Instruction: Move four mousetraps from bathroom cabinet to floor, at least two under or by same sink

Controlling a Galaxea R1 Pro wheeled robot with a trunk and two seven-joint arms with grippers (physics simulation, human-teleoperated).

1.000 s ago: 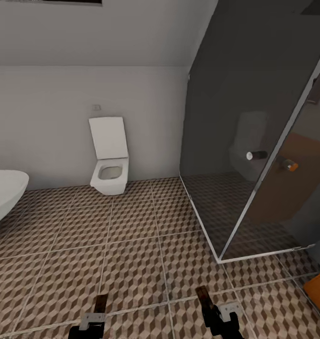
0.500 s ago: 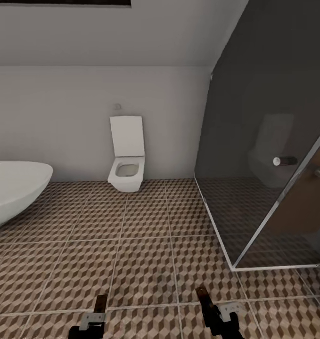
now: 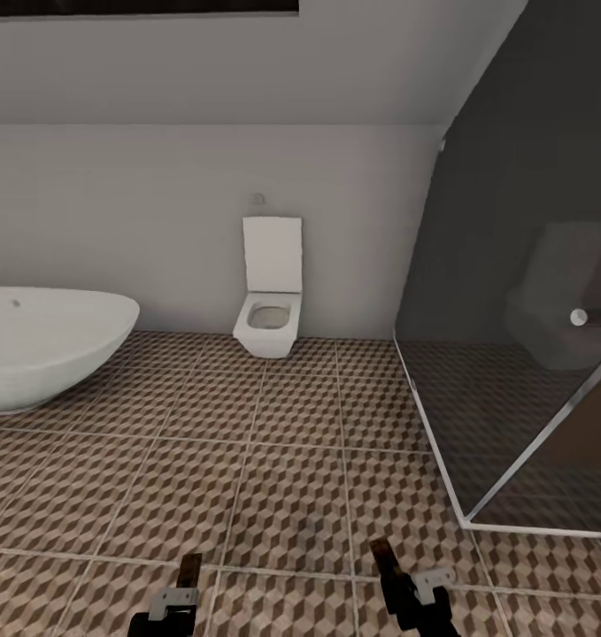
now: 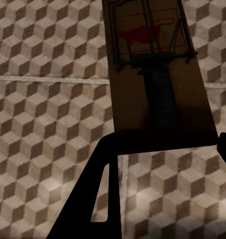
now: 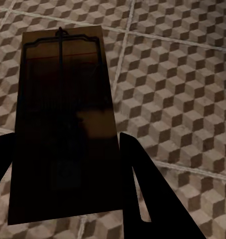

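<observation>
While your view faces the white toilet [image 3: 270, 320] on the back wall, with the oval bathtub [image 3: 43, 356] to its left and the dark glass shower screen [image 3: 521, 283] to its right, both arms sit low over the bathroom floor [image 3: 282, 460]. Your left gripper [image 3: 183, 591] is closed on a mousetrap [image 4: 155, 74], its wire and red mark showing. Your right gripper [image 3: 404, 591] likewise clamps a second mousetrap [image 5: 63, 124], above the patterned tiles.
</observation>
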